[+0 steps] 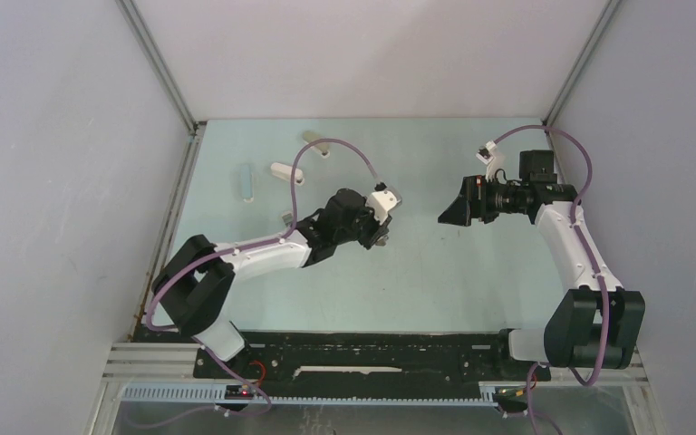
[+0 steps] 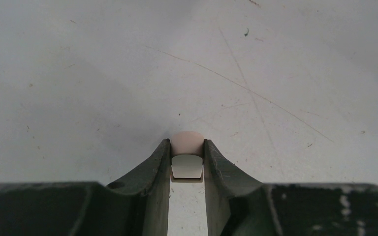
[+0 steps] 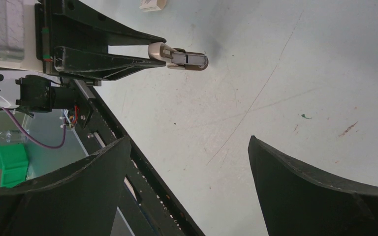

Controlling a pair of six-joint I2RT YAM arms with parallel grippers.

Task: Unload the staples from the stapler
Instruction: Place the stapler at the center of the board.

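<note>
The table (image 1: 453, 281) was pale mint green, flecked with fine dark scratches and specks. The left hand (image 2: 187, 153) was matt black with whitish scuffs; the right hand (image 3: 189, 140) was plain black. The small beige plastic stapler (image 3: 179, 58) bore a grey metal part. The left arm (image 1: 263, 254) and right arm (image 1: 575, 240) were white with black joints, their looping cables (image 1: 331, 143) purple. A slim flat stapler (image 1: 247, 181) was pale blue, a rounded stapler (image 1: 285, 171) cream, and a plastic bin (image 3: 11, 162) bright green.

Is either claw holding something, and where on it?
The left gripper pinches a small beige stapler by one end; the right gripper is open, empty.
</note>
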